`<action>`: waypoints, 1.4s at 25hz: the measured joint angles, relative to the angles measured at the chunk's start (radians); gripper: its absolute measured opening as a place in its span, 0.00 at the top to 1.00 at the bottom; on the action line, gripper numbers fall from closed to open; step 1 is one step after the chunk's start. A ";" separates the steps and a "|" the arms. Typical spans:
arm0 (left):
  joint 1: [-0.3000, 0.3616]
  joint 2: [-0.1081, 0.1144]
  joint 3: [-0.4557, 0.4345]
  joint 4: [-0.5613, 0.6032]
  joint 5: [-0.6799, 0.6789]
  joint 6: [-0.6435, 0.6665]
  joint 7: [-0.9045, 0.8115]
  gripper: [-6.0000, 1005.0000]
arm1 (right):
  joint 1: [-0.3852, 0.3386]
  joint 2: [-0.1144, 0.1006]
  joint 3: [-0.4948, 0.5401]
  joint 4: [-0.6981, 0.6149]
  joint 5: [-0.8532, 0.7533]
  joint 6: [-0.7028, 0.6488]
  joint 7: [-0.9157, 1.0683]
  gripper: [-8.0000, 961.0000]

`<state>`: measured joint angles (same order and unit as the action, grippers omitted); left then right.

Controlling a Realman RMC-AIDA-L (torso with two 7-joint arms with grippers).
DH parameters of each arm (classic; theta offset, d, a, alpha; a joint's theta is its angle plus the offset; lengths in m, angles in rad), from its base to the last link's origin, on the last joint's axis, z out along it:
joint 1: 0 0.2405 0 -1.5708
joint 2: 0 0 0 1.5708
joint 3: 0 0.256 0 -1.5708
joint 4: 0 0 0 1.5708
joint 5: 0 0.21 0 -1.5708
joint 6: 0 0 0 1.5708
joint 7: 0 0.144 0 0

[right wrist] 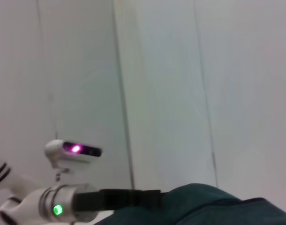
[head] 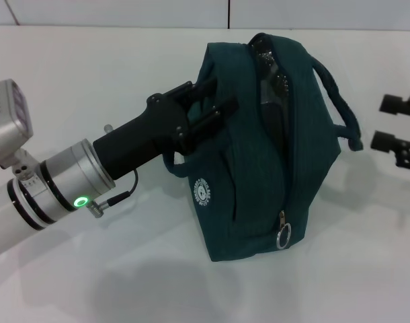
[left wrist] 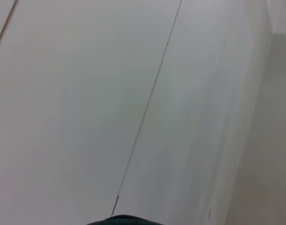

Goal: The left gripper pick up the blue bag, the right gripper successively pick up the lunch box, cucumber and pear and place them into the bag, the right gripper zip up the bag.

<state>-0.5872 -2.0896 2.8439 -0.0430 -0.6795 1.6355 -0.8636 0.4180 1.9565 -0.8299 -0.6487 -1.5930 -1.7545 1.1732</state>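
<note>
1. My left gripper is open at the near handle of the blue bag, on its left side.
2. The bag stands tilted on the white table, its zipper partly open and the ring pull hanging low.
3. My right gripper is moving well right of the bag, fingers apart.

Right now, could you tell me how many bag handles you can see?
2: one handle arches off the bag's right side; the other sits by the left gripper.
</note>
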 joint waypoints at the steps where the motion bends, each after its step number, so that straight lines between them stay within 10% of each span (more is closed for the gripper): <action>1: 0.000 0.000 0.000 0.000 0.000 -0.002 0.000 0.50 | -0.005 -0.004 -0.003 -0.009 -0.003 -0.012 0.000 0.44; 9: 0.004 0.000 0.000 0.003 0.000 -0.009 0.006 0.49 | 0.024 -0.020 -0.109 -0.024 -0.209 -0.136 0.001 0.36; 16: 0.001 0.000 0.000 0.007 0.002 -0.009 0.006 0.48 | 0.065 0.058 -0.207 -0.008 -0.346 0.007 0.006 0.37; 35: -0.003 -0.001 0.000 0.010 0.000 -0.010 0.006 0.45 | 0.177 0.071 -0.469 0.124 -0.138 0.156 -0.001 0.39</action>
<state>-0.5898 -2.0902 2.8439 -0.0328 -0.6797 1.6259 -0.8575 0.5949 2.0275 -1.2993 -0.5250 -1.7314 -1.5981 1.1719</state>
